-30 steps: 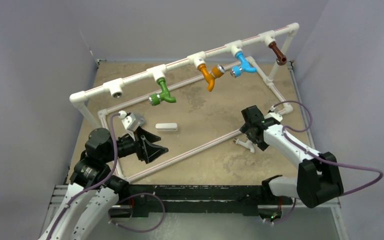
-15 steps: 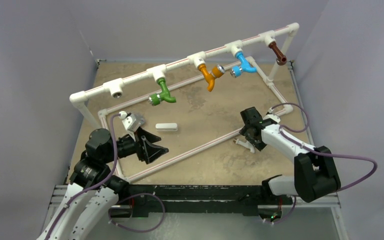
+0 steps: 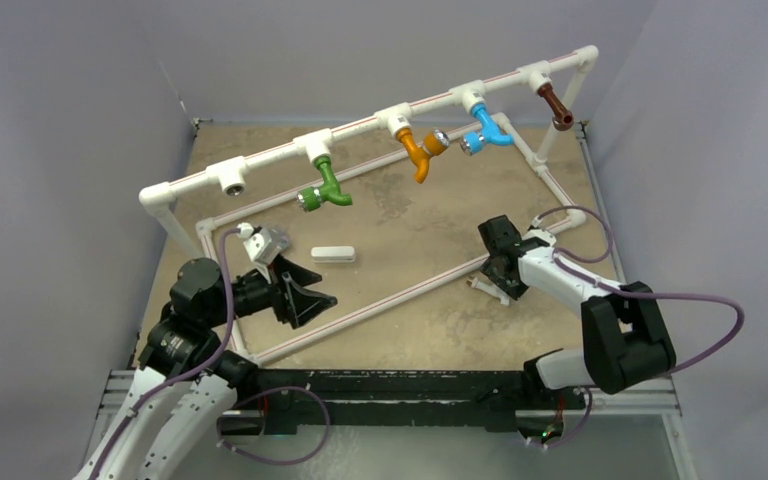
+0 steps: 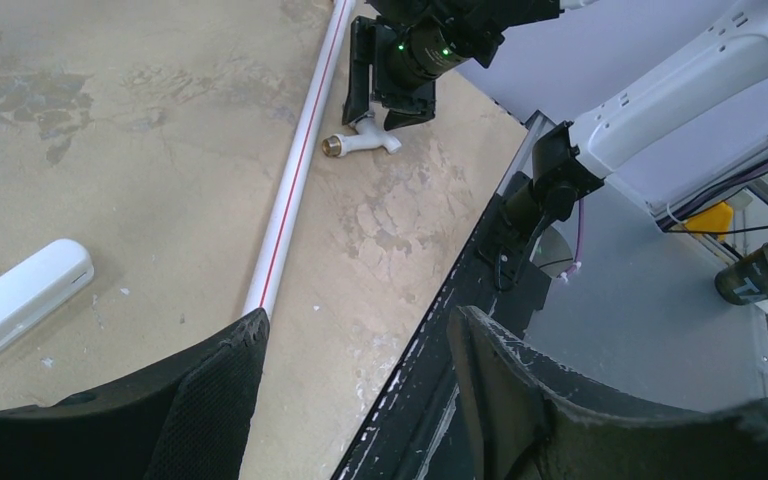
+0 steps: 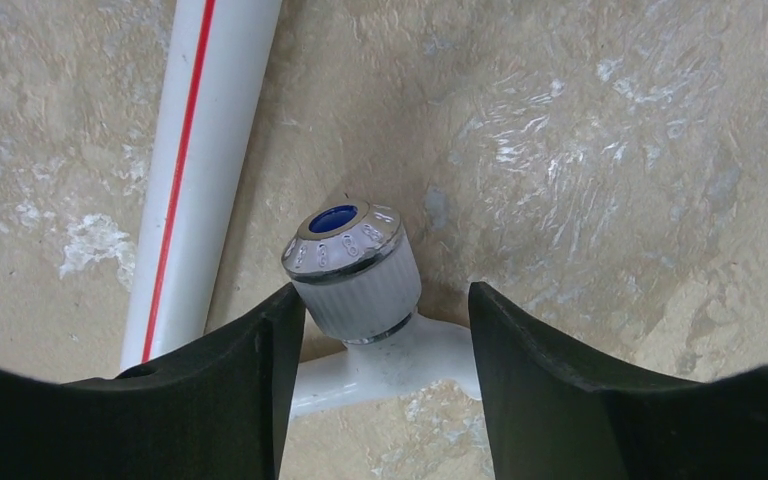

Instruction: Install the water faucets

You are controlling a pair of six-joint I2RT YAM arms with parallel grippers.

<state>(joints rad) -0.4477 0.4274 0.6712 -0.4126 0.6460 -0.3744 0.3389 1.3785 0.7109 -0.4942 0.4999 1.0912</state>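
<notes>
Straddling white faucet (image 5: 360, 290) beside red-striped pipe (image 5: 195, 150), right claw (image 5: 385, 300) part-spread, gap on one side; left claw (image 4: 357, 330) spread wide.

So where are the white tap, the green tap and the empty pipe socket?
white tap (image 5: 358, 290): right wrist view, its ribbed knob.
green tap (image 3: 329, 188): top external view, its bent body.
empty socket (image 3: 232, 181): top external view, its round opening.

My white faucet (image 5: 360, 290) lies on its side on the desk (image 5: 610, 150), just beside a red-striped pipe (image 5: 200, 150). Its silvery, blue-centred knob tilts upward between the spread fingers (image 5: 230, 400) of my right hand (image 5: 382, 300). The green (image 3: 325, 190), orange (image 3: 417, 150), blue (image 3: 485, 135) and brown (image 3: 557, 106) faucets hang from the raised rail (image 3: 360, 125).
</notes>
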